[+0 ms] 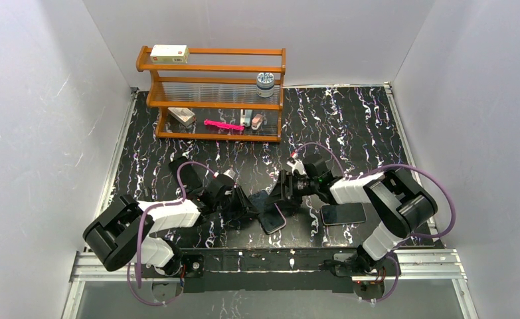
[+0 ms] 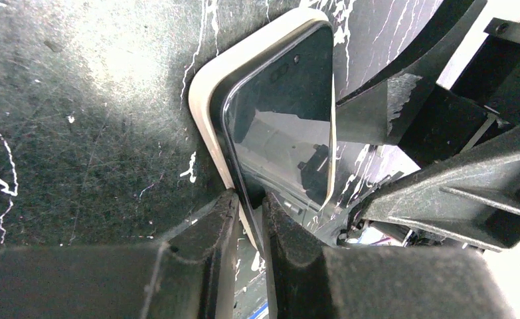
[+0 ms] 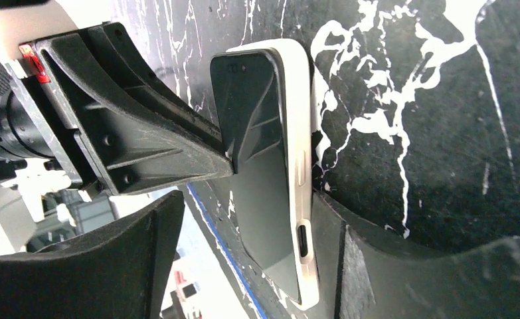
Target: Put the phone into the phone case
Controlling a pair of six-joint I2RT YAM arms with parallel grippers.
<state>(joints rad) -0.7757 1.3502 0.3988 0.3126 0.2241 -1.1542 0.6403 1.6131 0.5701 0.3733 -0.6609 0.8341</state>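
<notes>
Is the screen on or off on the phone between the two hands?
Off. The phone shows a dark glossy screen in both wrist views, with only reflections and nothing lit.

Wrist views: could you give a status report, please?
Left claw shut on edge of dark-screened, pale-edged smartphone. Right claw open astride it. No obstruction seen.

The phone (image 2: pixel 283 119) has a dark, glossy, glass-like screen that mirrors what is above it, and a pale, smooth, satiny edge; the left claw (image 2: pixel 250 206) and the right claw (image 3: pixel 247 212) look like matt black plastic, faintly grainy and scuffed. The worktop (image 2: pixel 78 133) is black with white marble veins, a dull sheen and fine scratches; the rack (image 1: pixel 210 70) is smooth, varnished orange-brown wood; the arm shells (image 1: pixel 171 214) are glossy white and black plastic.
</notes>
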